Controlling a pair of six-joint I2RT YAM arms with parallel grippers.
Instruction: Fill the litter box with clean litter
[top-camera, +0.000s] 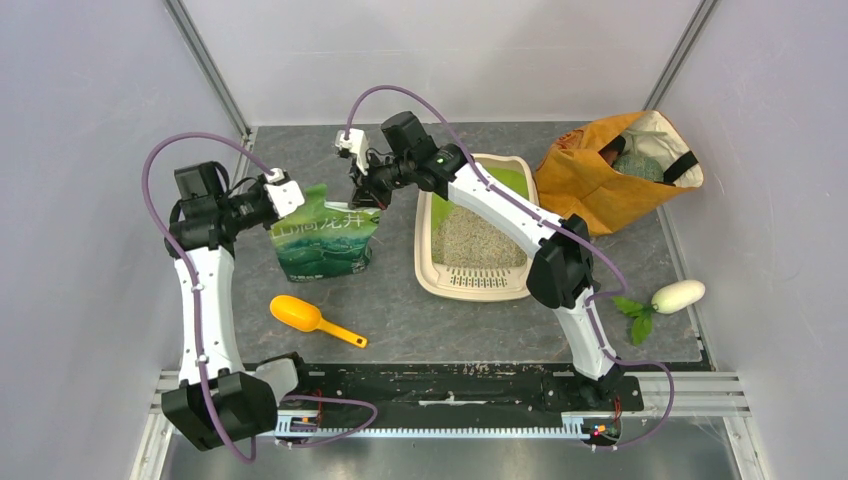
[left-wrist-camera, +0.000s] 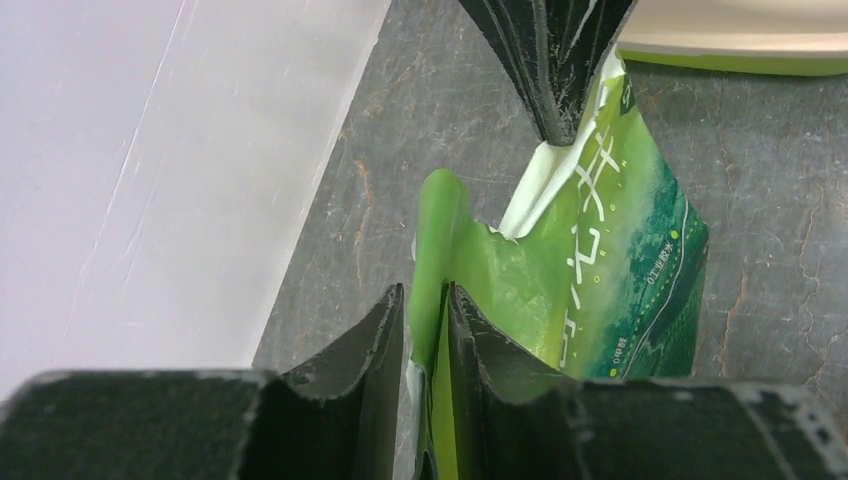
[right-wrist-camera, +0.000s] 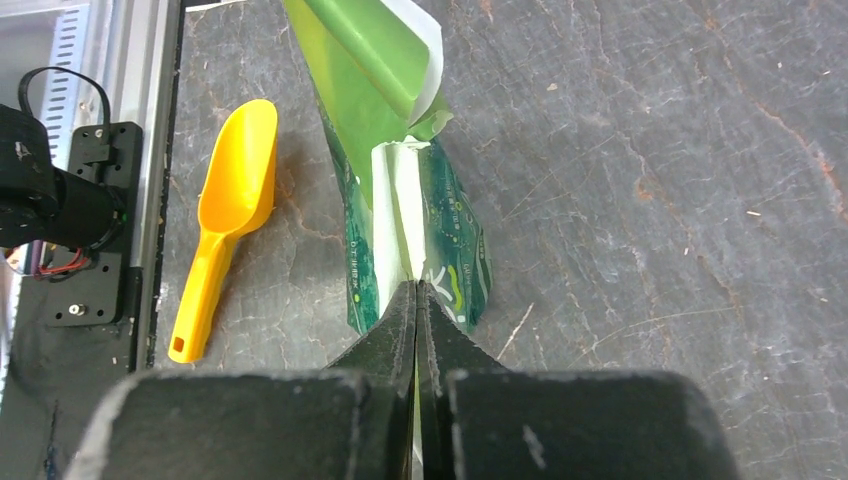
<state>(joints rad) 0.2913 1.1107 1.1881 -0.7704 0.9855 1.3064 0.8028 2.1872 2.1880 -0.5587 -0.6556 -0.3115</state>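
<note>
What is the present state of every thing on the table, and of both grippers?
Green printed plastic bag: upright, top pinched from one side.
Left gripper: fingers slightly open around the bag.
Right gripper: fingers shut on the bag.
Beige-rimmed plastic litter box: flat, partly filled.
Grey-beige litter granules: in the box.
Orange fabric bag: mouth open.
Yellow plastic scoop: lying free, empty.

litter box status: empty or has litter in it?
Partly filled: clean litter covers most of the litter box floor; lime-green bottom shows bare at its far end.
</note>
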